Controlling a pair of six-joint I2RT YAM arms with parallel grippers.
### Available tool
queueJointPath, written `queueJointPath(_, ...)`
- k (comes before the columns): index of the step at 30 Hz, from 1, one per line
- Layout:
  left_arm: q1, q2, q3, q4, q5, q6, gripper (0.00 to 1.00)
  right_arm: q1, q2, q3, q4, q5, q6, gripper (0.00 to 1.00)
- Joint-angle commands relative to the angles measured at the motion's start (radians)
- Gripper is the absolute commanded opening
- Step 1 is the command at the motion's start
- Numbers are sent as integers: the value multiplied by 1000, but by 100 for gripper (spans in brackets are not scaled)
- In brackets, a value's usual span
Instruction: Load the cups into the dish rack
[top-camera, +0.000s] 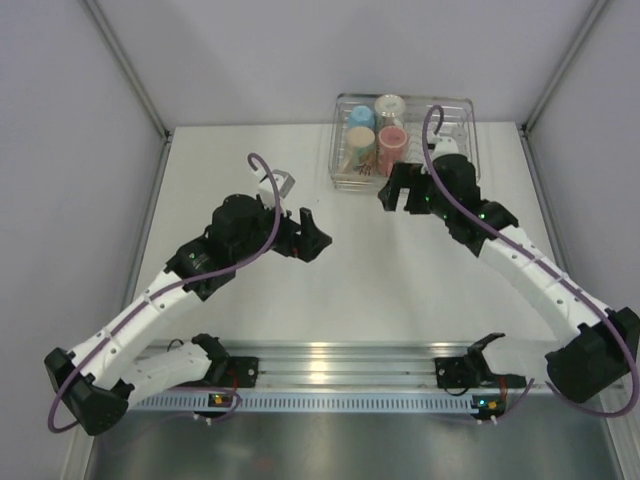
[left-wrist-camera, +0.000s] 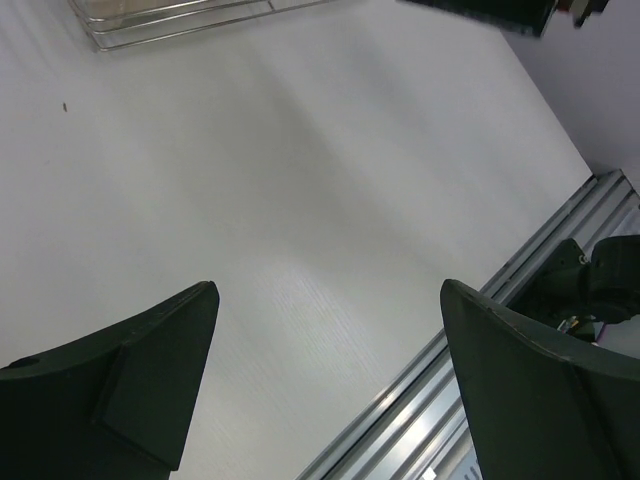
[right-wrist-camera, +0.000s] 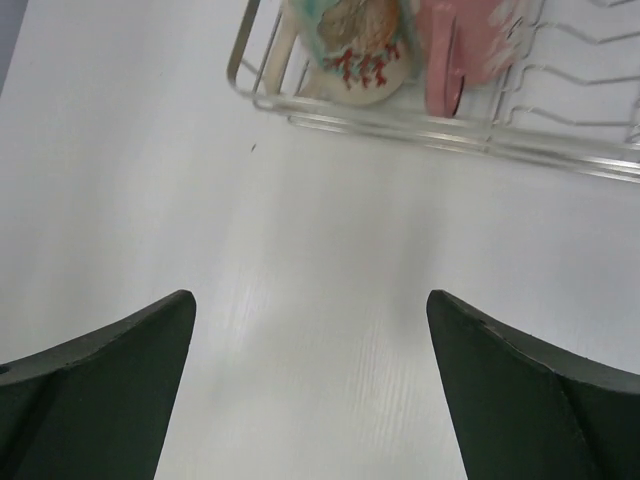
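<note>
My left pincer (left-wrist-camera: 328, 287) and right pincer (right-wrist-camera: 308, 296) gape wide and empty; with cups (top-camera: 390, 140) in the dish rack (top-camera: 335, 150), I judge the loading looks about finished.

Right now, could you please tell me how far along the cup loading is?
Done: floral mug, pink tumbler, light blue cup and a pale cup sit in the dish rack. In hand: nothing; left gripper and right gripper are open over the table. Left: no loose cup is clearly visible, so loading looks about finished.

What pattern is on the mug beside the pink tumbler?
The mug is cream with a teal and red floral print; the right wrist view shows it best.
</note>
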Motion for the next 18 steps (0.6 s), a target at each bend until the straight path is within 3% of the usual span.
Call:
queueJointPath(1, 0, -10, 73, 82, 37, -23, 98, 79, -132, -114, 42, -22, 55, 99)
queueJointPath(5, 0, -84, 21, 172, -15, -79, 98, 109, -319, -278, 104, -44, 77, 99)
queueJointPath(8, 0, -142, -103, 353, -6, -154, 98, 110, -466, -431, 197, -64, 124, 99)
queueJointPath(10, 0, -153, -158, 427, 15, -182, 98, 112, -542, -480, 175, -55, 123, 99)
queueJointPath(12, 0, -138, -180, 424, 31, -179, 97, 110, -632, -502, 115, 12, 103, 100)
queueJointPath(18, 0, -139, -188, 409, 38, -176, 97, 110, -718, -507, 99, 25, 100, 99)
